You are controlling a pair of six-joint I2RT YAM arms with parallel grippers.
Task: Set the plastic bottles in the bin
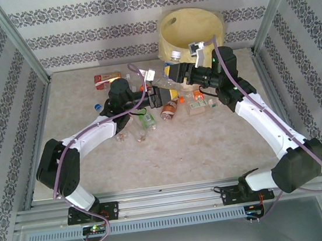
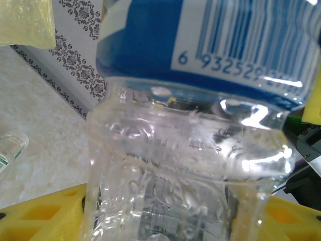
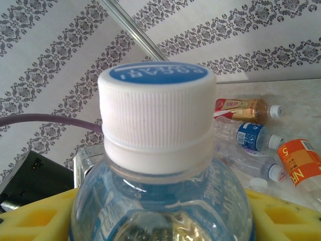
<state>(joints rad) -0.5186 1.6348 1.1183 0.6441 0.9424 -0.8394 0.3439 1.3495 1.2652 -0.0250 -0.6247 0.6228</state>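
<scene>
A clear plastic bottle (image 1: 164, 83) with a blue label and a white cap hangs above the table between both arms, just in front of the bin (image 1: 169, 44). My left gripper (image 1: 153, 93) is shut on its ribbed clear lower body (image 2: 170, 170), which fills the gap between the yellow fingers (image 2: 42, 218). From the other side my right gripper (image 1: 180, 74) is shut on the bottle's shoulder (image 3: 160, 201), with the white cap (image 3: 156, 118) sticking out past its yellow fingers (image 3: 288, 216). Several more plastic bottles (image 1: 169, 109) lie on the table below.
The loose bottles include a red-labelled one (image 1: 107, 78) at the back left, a green-labelled one (image 1: 147, 120) and clear ones (image 1: 196, 101). The right wrist view shows a red-labelled (image 3: 241, 108), a blue-labelled (image 3: 251, 135) and an orange-labelled bottle (image 3: 301, 160). Patterned walls close in the table.
</scene>
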